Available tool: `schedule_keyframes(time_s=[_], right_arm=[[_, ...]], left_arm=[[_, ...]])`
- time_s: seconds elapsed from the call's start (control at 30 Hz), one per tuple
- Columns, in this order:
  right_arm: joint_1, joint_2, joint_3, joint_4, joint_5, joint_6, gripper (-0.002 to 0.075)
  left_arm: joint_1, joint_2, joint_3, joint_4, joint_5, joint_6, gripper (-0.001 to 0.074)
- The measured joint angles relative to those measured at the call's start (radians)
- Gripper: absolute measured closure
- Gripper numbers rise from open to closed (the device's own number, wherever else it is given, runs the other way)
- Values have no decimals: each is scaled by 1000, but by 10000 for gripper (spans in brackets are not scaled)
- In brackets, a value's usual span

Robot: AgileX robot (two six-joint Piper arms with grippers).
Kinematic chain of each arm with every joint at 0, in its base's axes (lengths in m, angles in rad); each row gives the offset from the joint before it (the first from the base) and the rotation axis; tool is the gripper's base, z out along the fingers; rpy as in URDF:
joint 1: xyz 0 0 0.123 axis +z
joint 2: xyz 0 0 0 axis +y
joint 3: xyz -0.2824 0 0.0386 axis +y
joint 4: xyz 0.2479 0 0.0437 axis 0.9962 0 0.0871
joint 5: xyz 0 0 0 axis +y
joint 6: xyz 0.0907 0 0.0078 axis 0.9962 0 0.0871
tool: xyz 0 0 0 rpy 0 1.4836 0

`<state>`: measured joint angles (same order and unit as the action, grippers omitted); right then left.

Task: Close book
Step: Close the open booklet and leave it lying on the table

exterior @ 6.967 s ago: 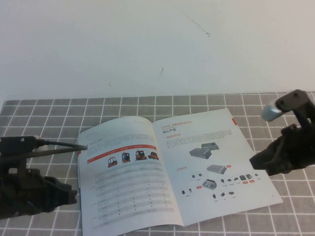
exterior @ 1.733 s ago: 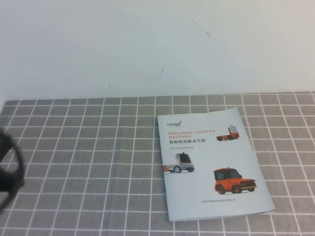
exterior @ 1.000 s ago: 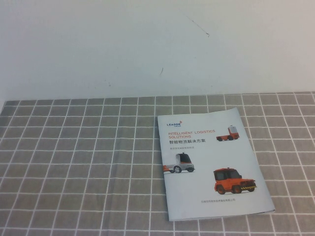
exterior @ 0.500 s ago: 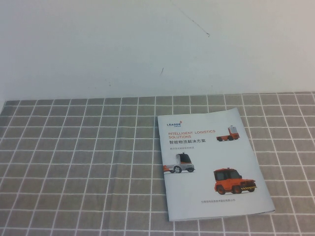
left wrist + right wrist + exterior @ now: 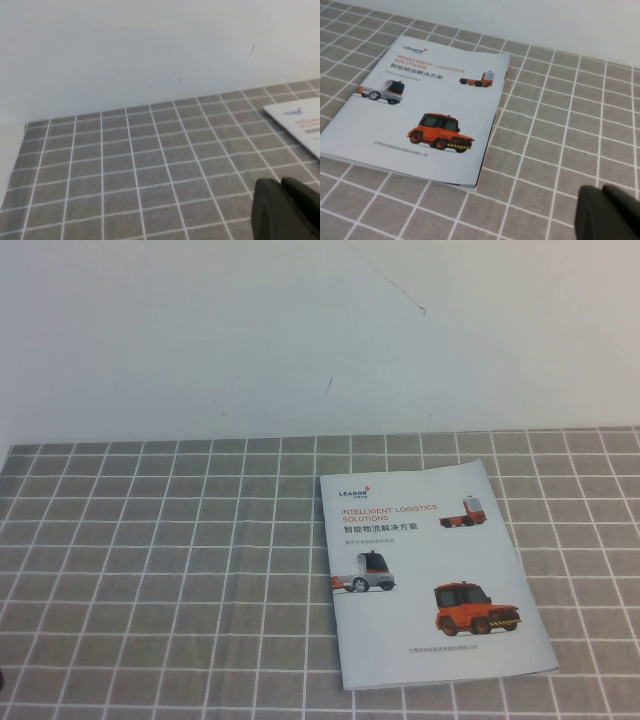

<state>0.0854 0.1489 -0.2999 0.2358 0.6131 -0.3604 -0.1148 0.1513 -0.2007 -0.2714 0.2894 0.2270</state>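
Change: book [image 5: 430, 575], open seven seconds ago, now shut.
Book: cover up, mat's [image 5: 150, 570] 4 o'clock.
Left gripper [image 5: 285, 210]: off book's 9 o'clock, grip cannot be told.
Right gripper [image 5: 610, 212]: off book's 4 o'clock, grip cannot be told.
Progress: looks complete.

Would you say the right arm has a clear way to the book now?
Probably yes: the book lies flat on the checked cloth with nothing around it, and the right gripper hangs beside it, apart. The left gripper hangs over bare cloth.
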Motion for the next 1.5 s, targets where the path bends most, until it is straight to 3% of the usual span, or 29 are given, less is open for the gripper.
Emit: schedule_keyframes(time_s=[0.3,0.77,1.5], right_arm=[[0,0,0,2,2,0,729],[0,0,0,6,2,0,729],[0,0,0,6,2,0,729]], left_arm=[[0,-107,219,125,7,-12,738],[0,-160,219,173,23,-163,738],[0,-162,219,186,27,-173,738]])
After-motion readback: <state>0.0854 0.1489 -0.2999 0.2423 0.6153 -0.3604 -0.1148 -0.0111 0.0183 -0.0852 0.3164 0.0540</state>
